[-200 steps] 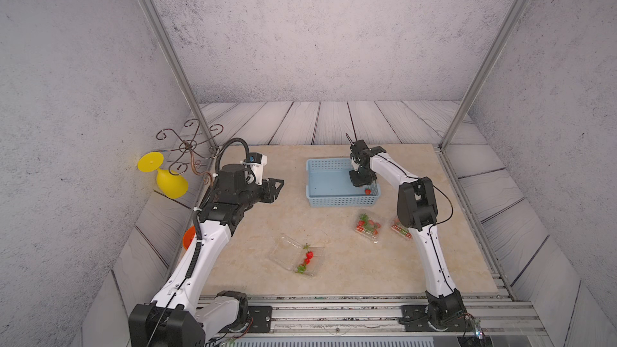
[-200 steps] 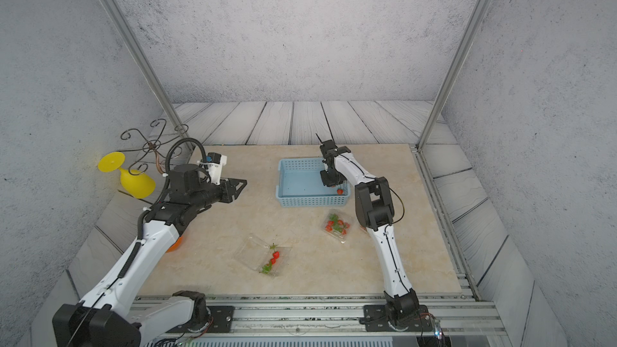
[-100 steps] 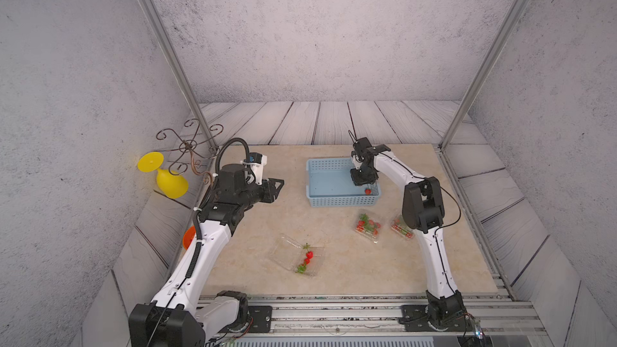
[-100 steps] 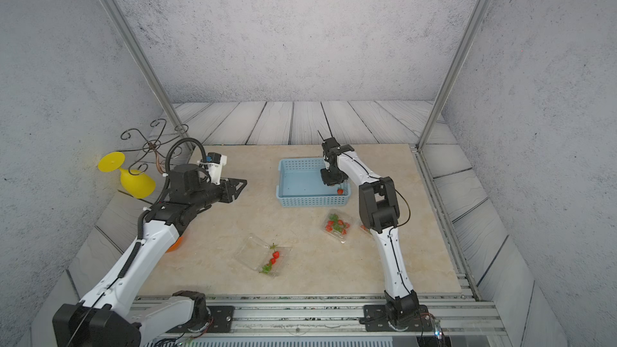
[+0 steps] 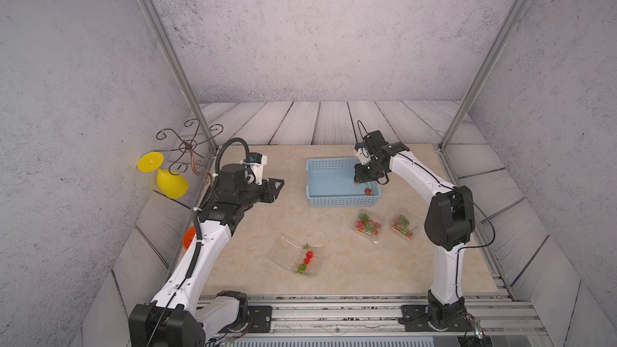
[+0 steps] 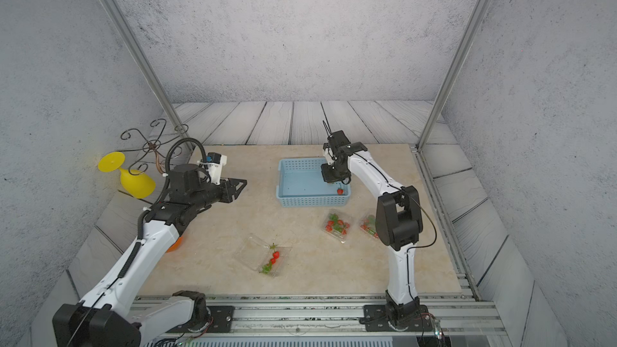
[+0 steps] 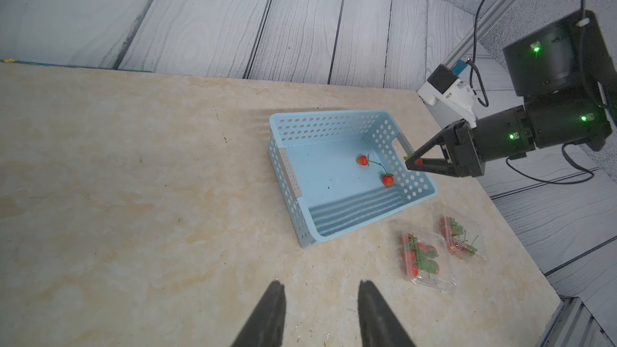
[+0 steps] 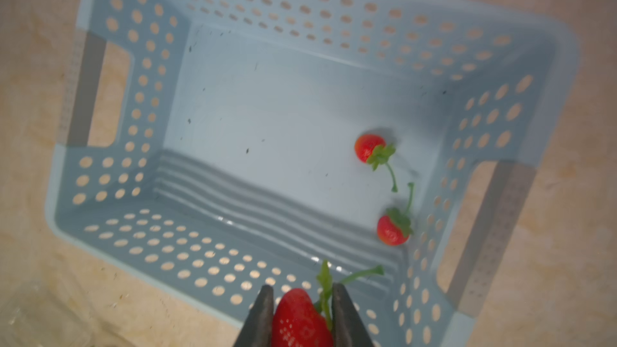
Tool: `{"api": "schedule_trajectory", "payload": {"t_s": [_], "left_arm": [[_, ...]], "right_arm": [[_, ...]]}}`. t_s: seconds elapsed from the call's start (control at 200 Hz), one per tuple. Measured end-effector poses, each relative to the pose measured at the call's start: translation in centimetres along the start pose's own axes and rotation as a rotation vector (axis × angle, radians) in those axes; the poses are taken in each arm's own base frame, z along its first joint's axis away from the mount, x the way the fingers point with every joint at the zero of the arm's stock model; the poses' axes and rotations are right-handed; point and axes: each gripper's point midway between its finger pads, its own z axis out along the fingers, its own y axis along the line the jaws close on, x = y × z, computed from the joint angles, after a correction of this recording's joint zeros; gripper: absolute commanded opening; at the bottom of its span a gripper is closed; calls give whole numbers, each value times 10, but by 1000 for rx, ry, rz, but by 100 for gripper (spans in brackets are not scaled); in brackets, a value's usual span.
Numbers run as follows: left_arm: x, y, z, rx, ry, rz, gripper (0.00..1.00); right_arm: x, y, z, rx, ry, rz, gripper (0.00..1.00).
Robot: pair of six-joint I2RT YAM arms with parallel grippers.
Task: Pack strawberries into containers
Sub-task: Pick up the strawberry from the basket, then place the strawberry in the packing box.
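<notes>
A strawberry [image 8: 298, 320] is pinched between the narrowly parted jaws of the right gripper [image 8: 302, 288] above the blue basket [image 8: 300, 11], long axis along them, stem pointing forward. Two strawberries [image 8: 367, 146] lie inside near one handle [image 8: 497, 228]. Two berry-filled containers [image 5: 367, 226] sit beside it; an open container [image 5: 300, 255] lies across bare tabletop [image 5: 267, 228]. The left gripper [image 7: 322, 290] hangs half-open, empty.

Layout. The basket [image 5: 344, 200] stood far and central on the table [image 5: 334, 278]; a far strawberry [image 7: 362, 160] and a near strawberry [image 7: 387, 180] lay in its right end. My right gripper [image 5: 361, 180] hung over that end, gripping a third strawberry [image 8: 298, 318]. Near of the basket's right end sat the inner container [image 5: 367, 226], with the outer container [image 5: 404, 226] just right of it. The third container [image 5: 297, 255] lay nearest, left of both. My left gripper [image 7: 321, 284] hung well left of the basket.
</notes>
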Motion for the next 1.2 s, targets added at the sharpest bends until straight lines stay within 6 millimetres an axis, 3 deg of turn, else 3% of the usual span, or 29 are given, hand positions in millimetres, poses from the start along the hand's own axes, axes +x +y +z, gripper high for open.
{"api": "schedule_trajectory", "payload": {"t_s": [0.12, 0.275, 0.365, 0.425, 0.571, 0.751, 0.961, 1.201], "left_arm": [[0, 0, 0, 0, 0, 0, 40], [-1, 1, -1, -3, -2, -2, 40], [-1, 1, -1, -3, -2, -1, 40], [-1, 1, -1, -3, -2, -1, 40], [-2, 0, -2, -3, -8, 1, 40], [-4, -2, -6, -1, -19, 6, 40], [-5, -2, -6, 0, -21, 6, 40], [-5, -2, -6, -1, -21, 4, 40]], "right_arm": [[26, 45, -12, -79, 18, -72, 17], [62, 135, -34, -225, 15, -232, 18], [87, 182, -36, -322, 40, -302, 18], [103, 205, -32, -370, 63, -332, 18], [138, 237, -21, -440, 129, -371, 18], [170, 247, 4, -464, 206, -372, 18], [202, 234, 26, -441, 290, -355, 18], [223, 220, 40, -418, 332, -343, 22]]}}
